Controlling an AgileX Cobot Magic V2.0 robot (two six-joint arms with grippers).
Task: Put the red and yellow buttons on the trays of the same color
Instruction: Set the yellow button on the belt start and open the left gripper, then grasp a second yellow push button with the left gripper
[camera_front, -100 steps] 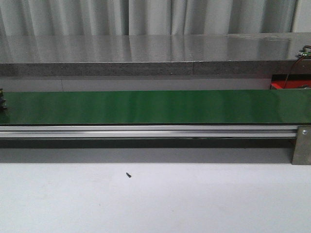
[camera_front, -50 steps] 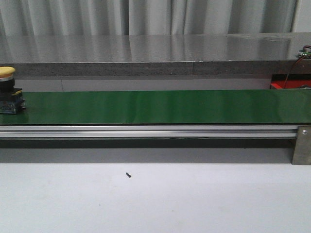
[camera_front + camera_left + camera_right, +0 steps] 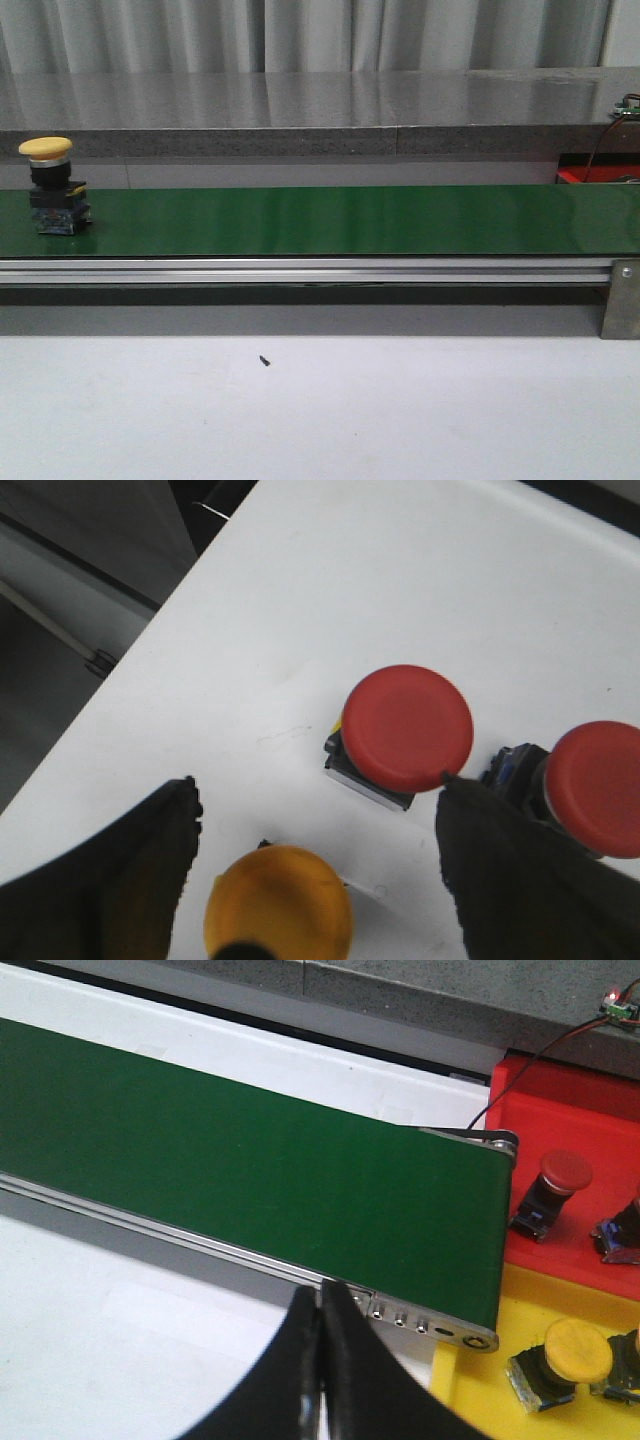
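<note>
Carried in from the left edge, a yellow button (image 3: 52, 183) now stands fully in the front view on the green conveyor belt (image 3: 330, 220); half a second ago only part of it showed at the edge, and a second ago almost nothing of it. It stands upright, yellow cap on top, dark body below, near the belt's left end.

At the belt's far right end, in the right wrist view, a red tray (image 3: 590, 1120) holds a red button (image 3: 550, 1192), with another partly visible at the frame edge. Just beside it, a yellow tray (image 3: 470, 1380) holds a yellow button on tray (image 3: 558, 1360), again with another cut off at the edge. So some sorting looks done.

In the left wrist view, more buttons wait on a white desk (image 3: 400, 600): one red-capped button (image 3: 405, 730) at the centre, a second red one (image 3: 590, 788) near it, and a yellow-capped button (image 3: 278, 905) between the left gripper's (image 3: 315, 820) fingers, which are spread wide and hold nothing.

The right gripper (image 3: 320, 1370) has its fingers pressed together, empty, near the belt's right end.

By my judgement, the task is partway along: the button on the belt and three on the desk remain.
</note>
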